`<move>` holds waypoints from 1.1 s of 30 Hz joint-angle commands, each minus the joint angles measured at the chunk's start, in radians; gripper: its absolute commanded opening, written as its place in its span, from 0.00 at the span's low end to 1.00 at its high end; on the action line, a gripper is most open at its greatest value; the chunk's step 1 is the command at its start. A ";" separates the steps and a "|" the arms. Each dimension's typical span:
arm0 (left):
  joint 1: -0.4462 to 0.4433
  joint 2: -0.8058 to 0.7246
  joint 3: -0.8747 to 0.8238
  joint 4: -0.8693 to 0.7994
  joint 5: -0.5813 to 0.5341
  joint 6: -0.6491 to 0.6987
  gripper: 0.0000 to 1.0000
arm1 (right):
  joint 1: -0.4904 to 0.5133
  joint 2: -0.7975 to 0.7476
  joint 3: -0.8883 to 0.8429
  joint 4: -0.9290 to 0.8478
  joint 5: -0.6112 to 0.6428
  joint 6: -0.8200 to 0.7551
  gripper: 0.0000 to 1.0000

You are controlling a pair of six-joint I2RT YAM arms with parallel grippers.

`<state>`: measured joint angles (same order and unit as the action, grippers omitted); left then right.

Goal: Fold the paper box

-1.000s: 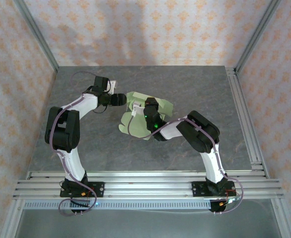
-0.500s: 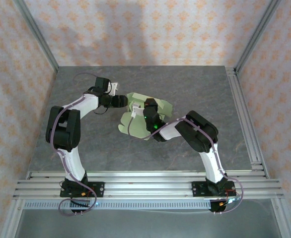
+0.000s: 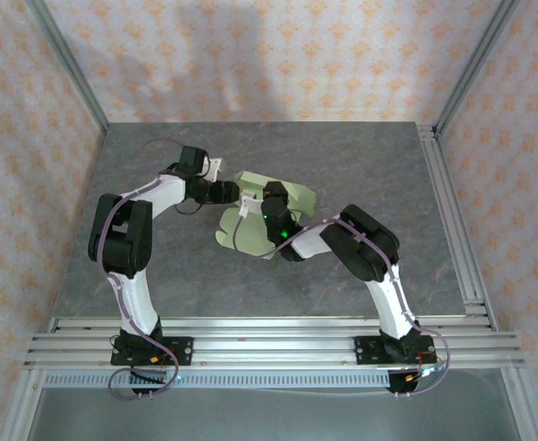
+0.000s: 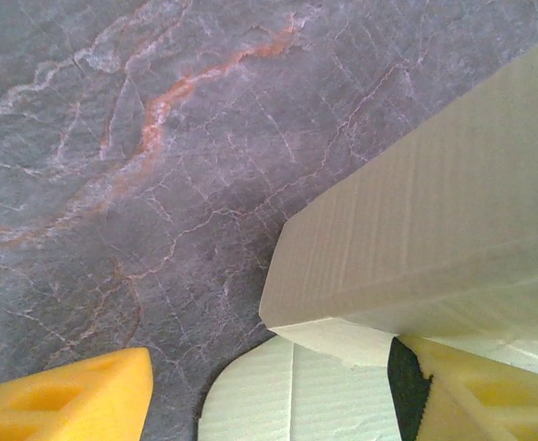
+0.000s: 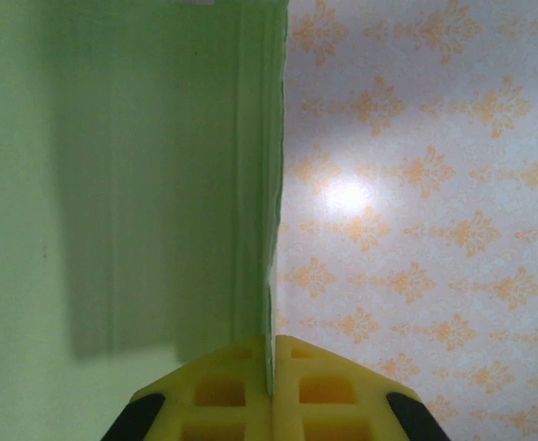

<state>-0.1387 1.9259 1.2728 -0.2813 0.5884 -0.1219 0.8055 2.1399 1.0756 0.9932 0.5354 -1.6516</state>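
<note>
The grey, veined worktop (image 3: 361, 156) carries the whole scene. The left arm (image 3: 127, 239) rises from the near-left edge and the right arm (image 3: 370, 248) from the near-right edge. Both bend inward and meet near the middle of the worktop.

The paper box (image 3: 297, 197) lies there between them, a little nearer the far edge than the near one. It is pale green card, only partly folded. A rounded flap (image 3: 237, 234) spreads flat toward the near edge, while other panels stand raised around the right arm's wrist. In the left wrist view a ribbed panel (image 4: 434, 220) tilts up off the stone with a rounded tab (image 4: 287, 404) lying flat below it.

The left jaws stand wide apart at the box's left side and grip nothing. One yellow finger (image 4: 67, 404) sits over bare worktop, and the other finger (image 4: 476, 395) is right against the underside of the raised panel.

The right jaws are closed tight, their yellow fingers (image 5: 223, 395) pinching the thin edge of an upright green panel (image 5: 113, 184).
</note>
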 commanded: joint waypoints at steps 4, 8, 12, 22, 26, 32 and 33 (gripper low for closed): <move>-0.006 0.028 0.017 -0.021 0.028 0.027 0.65 | 0.008 0.027 0.026 -0.003 -0.004 0.002 0.00; -0.005 0.044 0.034 -0.018 0.035 0.028 0.65 | 0.008 0.016 0.016 -0.015 -0.019 0.027 0.00; -0.009 0.051 0.042 -0.009 0.045 0.030 0.65 | 0.009 -0.019 -0.003 -0.098 -0.051 0.087 0.00; -0.019 0.061 0.067 -0.007 0.051 0.020 0.66 | 0.014 -0.027 0.012 -0.174 -0.072 0.137 0.00; -0.019 0.073 0.080 -0.007 0.045 -0.002 0.65 | 0.016 -0.042 0.016 -0.233 -0.089 0.179 0.00; -0.021 0.038 0.045 0.038 0.086 0.006 0.64 | 0.015 -0.055 0.019 -0.303 -0.100 0.229 0.00; -0.023 0.027 0.034 0.049 0.089 0.014 0.65 | 0.016 -0.058 0.020 -0.311 -0.103 0.237 0.00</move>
<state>-0.1532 1.9862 1.3148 -0.2943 0.6388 -0.1139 0.8051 2.0945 1.0950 0.8310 0.4965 -1.4837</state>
